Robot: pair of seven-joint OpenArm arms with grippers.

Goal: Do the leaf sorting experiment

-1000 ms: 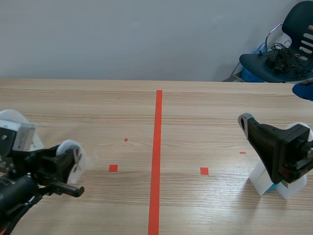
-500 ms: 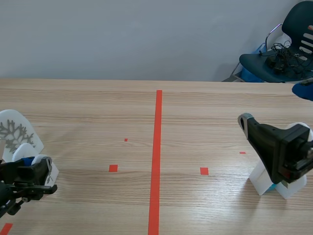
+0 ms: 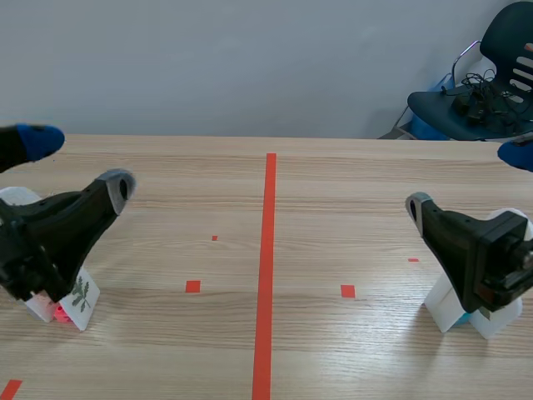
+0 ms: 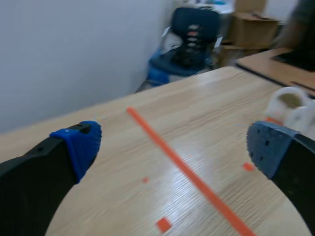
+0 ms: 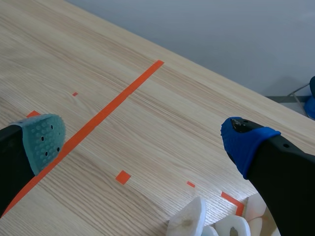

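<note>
A small white card printed with a green leaf (image 3: 81, 296) leans on a white holder with a pink base (image 3: 59, 312) at the table's left edge. My left gripper (image 3: 75, 163) hangs above it, open and holding nothing; in the left wrist view its fingers (image 4: 172, 145) stand wide apart over the bare table. At the right, a white holder (image 3: 454, 310) with round white discs (image 5: 196, 220) sits under my right gripper (image 3: 466, 179). The right gripper (image 5: 145, 141) is open too, with only wood between its pads.
A long orange-red tape line (image 3: 266, 267) runs down the middle of the wooden table. A white disc (image 3: 12, 197) shows partly behind the left arm. A dark office chair (image 3: 483, 92) with cables stands beyond the table's far right corner.
The left gripper, shut low on the leaf card, carried it left to the holder, then opened and rose. The leaf card now stands free. The right arm stayed put.
</note>
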